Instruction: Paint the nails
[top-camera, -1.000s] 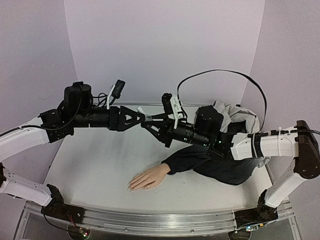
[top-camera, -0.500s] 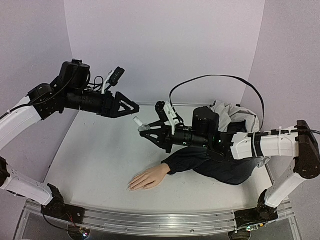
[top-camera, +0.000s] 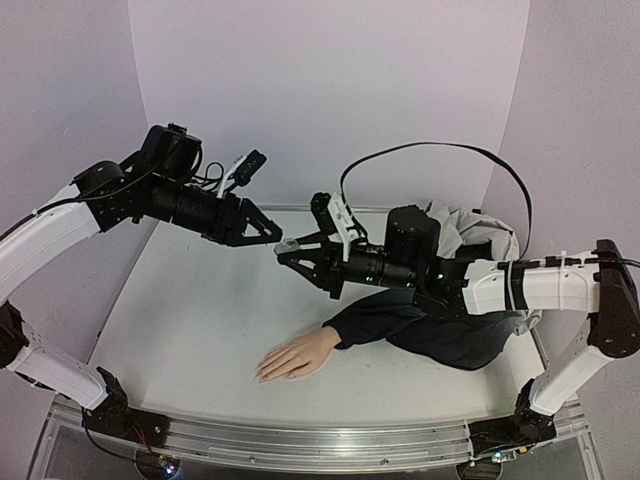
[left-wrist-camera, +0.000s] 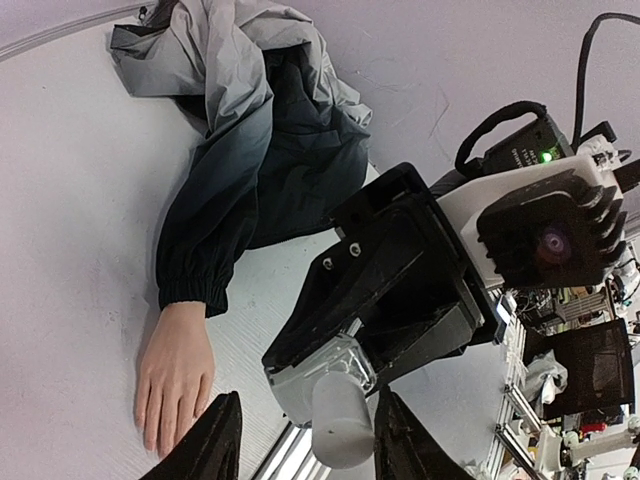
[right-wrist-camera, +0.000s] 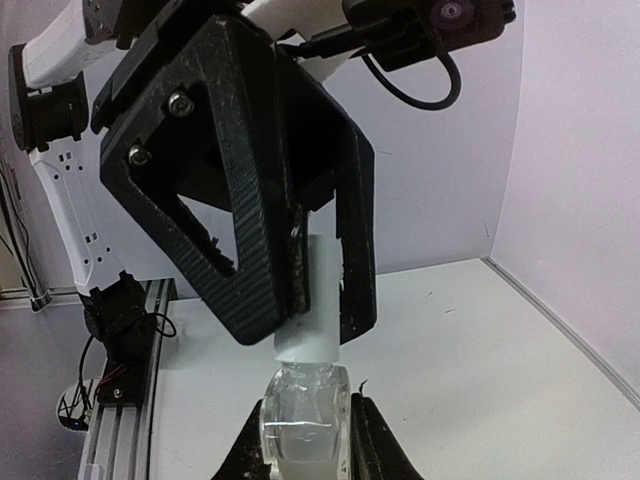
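The mannequin hand (top-camera: 296, 355) lies palm down on the white table, its dark sleeve (top-camera: 380, 315) trailing back to the right. Its pale nails (left-wrist-camera: 150, 432) show at the fingertips in the left wrist view. Above the table my right gripper (right-wrist-camera: 305, 432) is shut on a small clear glass bottle (right-wrist-camera: 305, 420), tipped toward the left arm. The bottle's white cap (left-wrist-camera: 340, 430) points between the fingers of my left gripper (left-wrist-camera: 310, 440). Those jaws stand partly closed around the cap, with a gap still showing on one side.
A crumpled grey and dark jacket (top-camera: 465, 245) is heaped at the back right, joined to the sleeve. Purple walls (top-camera: 330, 90) close in the back and both sides. A black cable (top-camera: 450, 150) arcs over the right arm.
The left gripper swung back in toward the bottle, set its fingers around the white cap and narrowed them. The right gripper held the bottle up with little movement.
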